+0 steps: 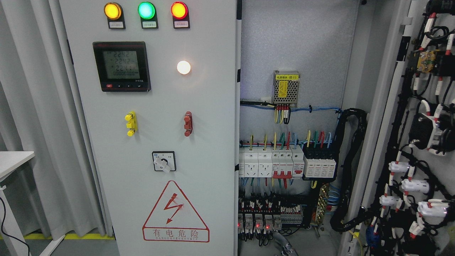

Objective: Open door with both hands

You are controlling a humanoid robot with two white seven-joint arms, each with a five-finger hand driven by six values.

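Right door (419, 142) swung wide, wiring (284, 167) exposed; left door (153, 142) shut, likely remaining. No hands visible, so their state unknowable.

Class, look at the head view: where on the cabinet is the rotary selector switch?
The rotary selector switch sits on the closed left door, lower centre, just above the red warning triangle and below the yellow handle and red handle.

The grey floor (81, 247) carries the cabinet (160, 213), a yellow line (85, 236) and a white table's leg (12, 227).
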